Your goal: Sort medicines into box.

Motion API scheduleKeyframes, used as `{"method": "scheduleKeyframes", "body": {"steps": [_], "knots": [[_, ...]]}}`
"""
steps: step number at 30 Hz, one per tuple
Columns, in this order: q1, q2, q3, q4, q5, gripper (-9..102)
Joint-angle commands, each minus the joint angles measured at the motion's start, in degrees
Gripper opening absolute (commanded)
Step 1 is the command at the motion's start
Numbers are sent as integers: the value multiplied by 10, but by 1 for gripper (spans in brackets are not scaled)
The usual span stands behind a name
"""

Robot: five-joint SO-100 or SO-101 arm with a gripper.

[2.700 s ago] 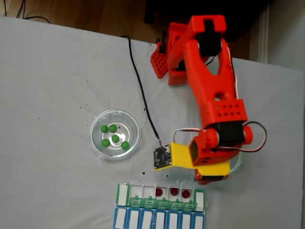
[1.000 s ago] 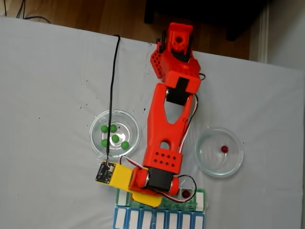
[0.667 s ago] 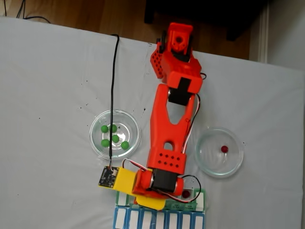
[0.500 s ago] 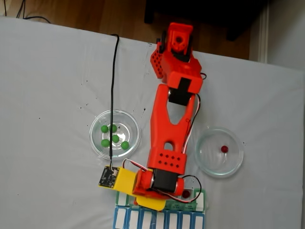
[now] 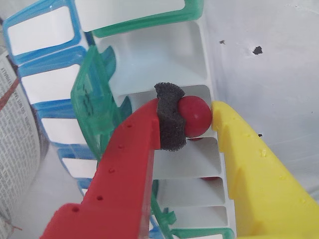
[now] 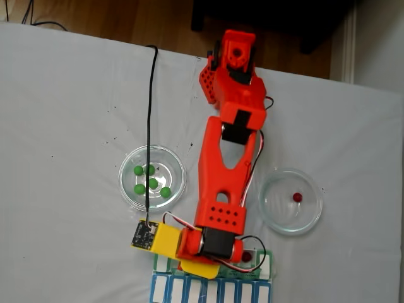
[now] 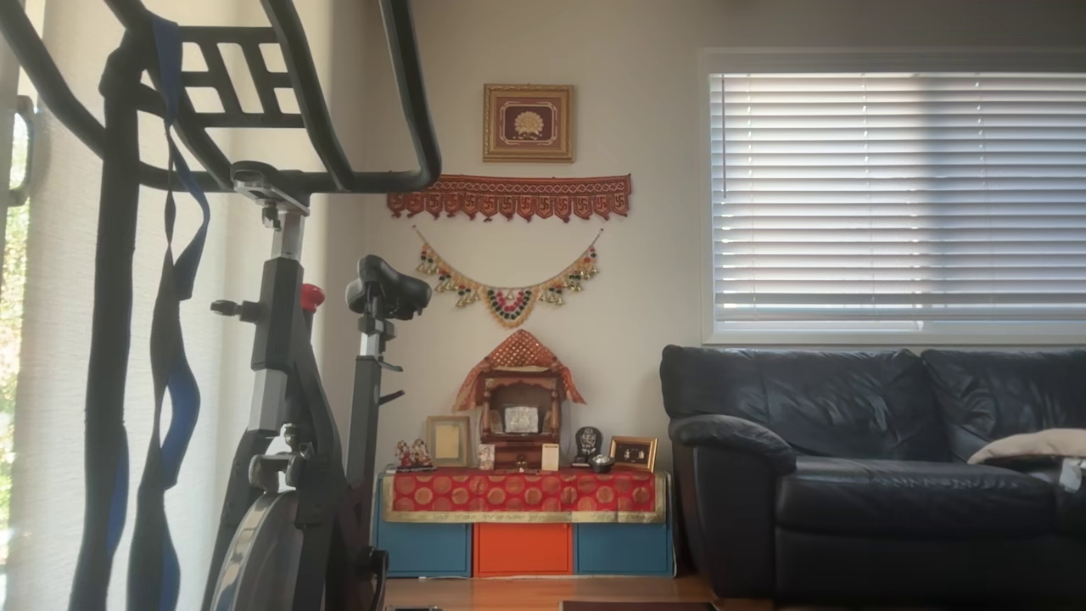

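since a few seconds back i have kept the gripper (image 5: 197, 117) over the box (image 6: 264, 260), jaws pinching a dark red ball (image 5: 194, 115) above an open white compartment (image 5: 164, 59), so release looks due next.

1. 5 green balls (image 6: 152, 183) lie in the left glass dish (image 6: 131, 196) in the fixed view
2. 1 red ball (image 6: 297, 197) lies in the right glass dish (image 6: 278, 221) there
3. 1 more red ball (image 6: 246, 257) shows in the pill box (image 6: 265, 265) beside the arm (image 6: 222, 183)
4. 1 red ball (image 5: 196, 116) sits between the gripper (image 5: 199, 115) fingers in the wrist view
5. 2 glass dishes in all, 1 pill box, 1 arm
6. The other view has 1 exercise bike (image 7: 288, 407), 1 sofa (image 7: 874, 458), 1 window blind (image 7: 899, 195)
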Motion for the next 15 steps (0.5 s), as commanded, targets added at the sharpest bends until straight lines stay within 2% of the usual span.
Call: {"method": "scheduleKeyframes", "body": {"steps": [1, 4, 6, 7, 11, 15], "knots": [[-18, -20, -136, 55, -5, 14], [-18, -92, -262, 128, -10, 17], [-18, -182, -426, 204, -9, 20], [-18, -221, -496, 207, 8, 17], [-16, -231, -513, 207, 4, 19], [-16, -195, -463, 207, 2, 19]]}}
